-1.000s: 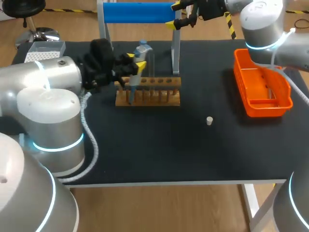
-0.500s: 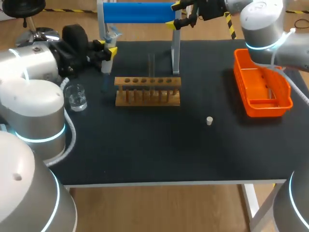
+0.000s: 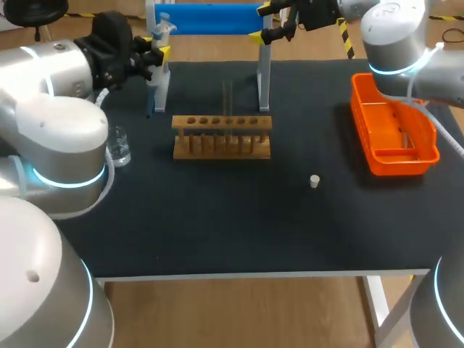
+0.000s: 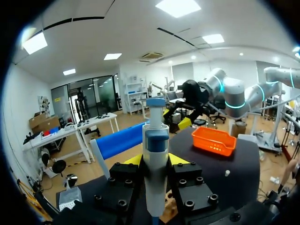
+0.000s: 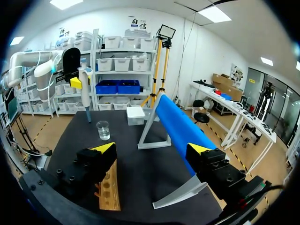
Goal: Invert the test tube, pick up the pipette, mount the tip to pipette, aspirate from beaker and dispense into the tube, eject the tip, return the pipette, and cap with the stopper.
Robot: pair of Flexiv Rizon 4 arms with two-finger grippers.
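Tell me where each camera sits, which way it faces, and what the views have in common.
Head view: above and behind, looking down on the table; left arm enters from the left, right arm from the right.
Left wrist view: on the left wrist, looking along the left end effector, shut on the pipette, toward the orange basket.
Right wrist view: on the right wrist, looking past the open right end effector and the blue stand toward the beaker.
Shared: each wrist view shows the other arm; all three show the pipette.

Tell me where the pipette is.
Head view: the pipette is upright in the left claw at the far left of the table, beside the left leg of the blue stand.
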